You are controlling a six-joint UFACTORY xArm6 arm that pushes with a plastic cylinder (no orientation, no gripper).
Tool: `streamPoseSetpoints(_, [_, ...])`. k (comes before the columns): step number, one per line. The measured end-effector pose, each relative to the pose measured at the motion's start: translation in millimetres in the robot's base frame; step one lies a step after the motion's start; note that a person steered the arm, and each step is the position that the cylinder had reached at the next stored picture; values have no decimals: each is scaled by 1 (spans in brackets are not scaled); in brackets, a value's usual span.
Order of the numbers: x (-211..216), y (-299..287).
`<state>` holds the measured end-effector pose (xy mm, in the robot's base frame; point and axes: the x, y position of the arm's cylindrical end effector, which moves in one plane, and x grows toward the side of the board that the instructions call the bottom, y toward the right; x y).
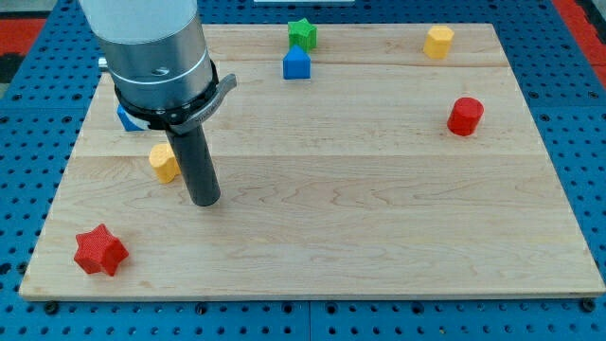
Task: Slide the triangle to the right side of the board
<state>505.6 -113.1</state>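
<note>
A blue block [296,63] with a pointed top, the most triangle-like shape in view, sits near the view's top centre, just below a green star [302,33]. Another blue block [124,118] shows only a corner under the arm at the view's left; its shape cannot be made out. My tip [204,201] rests on the board at the left, just right of and slightly below a yellow block [164,162], close to it. The tip is far to the lower left of the pointed blue block.
A yellow hexagon [438,42] lies at the top right. A red cylinder [465,116] stands near the right edge. A red star [99,250] sits at the bottom left corner of the wooden board [379,237]. The arm's grey body [156,52] hides the top left.
</note>
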Motion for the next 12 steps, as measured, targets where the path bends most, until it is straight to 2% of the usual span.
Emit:
streamPoseSetpoints(1, [-11,8])
streamPoseSetpoints(3, [-65,26])
streamPoseSetpoints(7, [-217,56])
streamPoseSetpoints(8, [-239,58])
streamPoseSetpoints(10, [-244,58])
streamPoseSetpoints(12, [-244,93])
